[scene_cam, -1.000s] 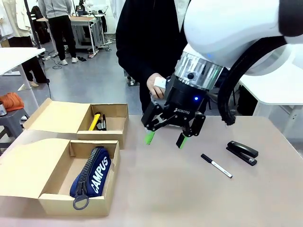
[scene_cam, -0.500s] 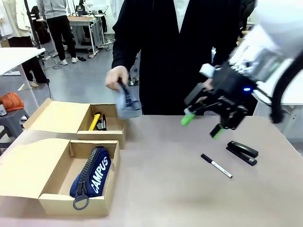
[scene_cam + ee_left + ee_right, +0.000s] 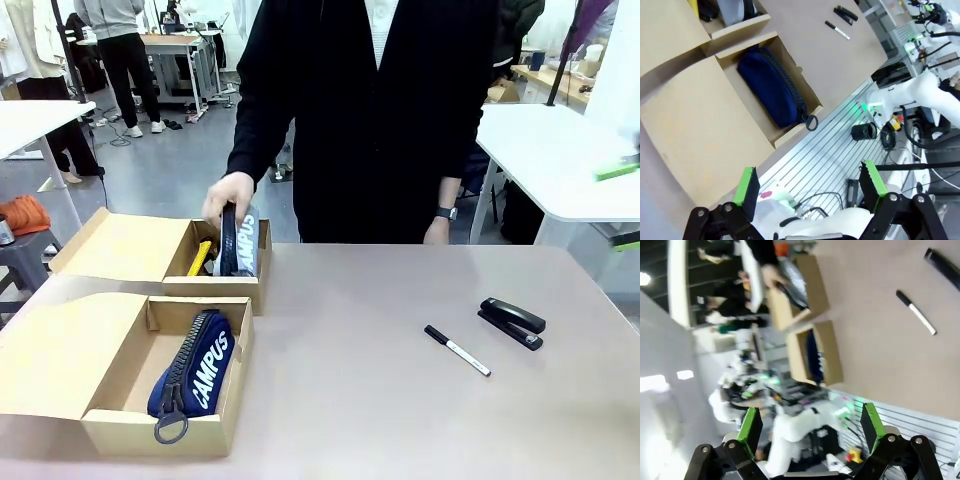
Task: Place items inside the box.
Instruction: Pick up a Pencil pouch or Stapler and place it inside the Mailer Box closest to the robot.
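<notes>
- Grey-blue zip pouch is now half down in the far box, lowered there by the person's hand. Half a second ago it was still in the air above that box's corner.
- My right gripper has swung away from the middle of the worktop to the far right edge of the front view. Its jaws are wide apart and it carries nothing.
- My left gripper hangs off the worktop on the near box's side, also spread wide and empty.
- Yellow utility knife lies in that same far box, just beside the pouch. The navy "CAMPUS" pouch lies in the near box.
- Marker pen and black stapler lie on the bare worktop at the right, near each other, unmoved over the last second.
- My reading is that the pouch is all but packed. The pen and stapler are what remains, and both lie on my right arm's side.
</notes>
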Controlling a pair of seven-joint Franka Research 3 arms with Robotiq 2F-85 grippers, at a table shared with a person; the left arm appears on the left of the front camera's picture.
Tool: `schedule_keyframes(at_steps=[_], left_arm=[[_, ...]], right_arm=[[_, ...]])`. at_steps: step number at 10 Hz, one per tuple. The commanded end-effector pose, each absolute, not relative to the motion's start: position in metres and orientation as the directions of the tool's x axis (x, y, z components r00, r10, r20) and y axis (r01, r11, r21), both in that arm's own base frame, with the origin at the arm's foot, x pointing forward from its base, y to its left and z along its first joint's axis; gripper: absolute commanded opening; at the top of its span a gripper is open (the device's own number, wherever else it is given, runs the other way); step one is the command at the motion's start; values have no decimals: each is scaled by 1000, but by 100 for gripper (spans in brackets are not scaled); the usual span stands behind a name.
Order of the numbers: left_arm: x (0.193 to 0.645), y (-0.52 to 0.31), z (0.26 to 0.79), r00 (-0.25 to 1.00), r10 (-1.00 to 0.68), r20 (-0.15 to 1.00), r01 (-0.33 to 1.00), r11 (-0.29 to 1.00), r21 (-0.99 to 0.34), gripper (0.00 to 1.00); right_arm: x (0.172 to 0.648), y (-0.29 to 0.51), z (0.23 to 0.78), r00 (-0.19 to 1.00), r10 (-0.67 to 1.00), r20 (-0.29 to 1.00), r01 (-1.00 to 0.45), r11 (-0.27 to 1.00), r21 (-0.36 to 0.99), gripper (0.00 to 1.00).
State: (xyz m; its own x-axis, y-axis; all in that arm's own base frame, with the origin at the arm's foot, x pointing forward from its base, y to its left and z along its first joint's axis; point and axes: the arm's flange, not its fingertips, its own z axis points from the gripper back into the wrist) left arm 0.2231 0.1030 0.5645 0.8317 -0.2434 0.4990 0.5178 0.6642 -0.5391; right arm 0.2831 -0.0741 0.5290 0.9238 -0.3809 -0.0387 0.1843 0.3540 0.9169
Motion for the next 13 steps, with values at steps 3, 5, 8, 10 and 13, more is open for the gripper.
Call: schedule_keyframes(at_steps=[3, 5, 8, 10, 13], left_arm=[[223, 101, 564, 828, -235, 510, 520, 662, -539, 100], [223, 101, 564, 828, -235, 510, 520, 662, -539, 100], [223, 101, 564, 828, -235, 510, 520, 662, -539, 100], [223, 101, 564, 828, -235, 510, 520, 662, -539, 100], [223, 101, 564, 828, -235, 510, 520, 662, -539, 100]], right_arm=[[204, -74, 385, 948, -299, -111, 207, 312, 927, 100], [261, -151, 457, 932, -345, -108, 191, 214, 958, 100], [261, -151, 457, 932, -345, -108, 191, 214, 958, 100], [261, -151, 457, 932, -345, -108, 191, 214, 958, 100], [261, -151, 457, 932, -345, -108, 191, 214, 958, 100]])
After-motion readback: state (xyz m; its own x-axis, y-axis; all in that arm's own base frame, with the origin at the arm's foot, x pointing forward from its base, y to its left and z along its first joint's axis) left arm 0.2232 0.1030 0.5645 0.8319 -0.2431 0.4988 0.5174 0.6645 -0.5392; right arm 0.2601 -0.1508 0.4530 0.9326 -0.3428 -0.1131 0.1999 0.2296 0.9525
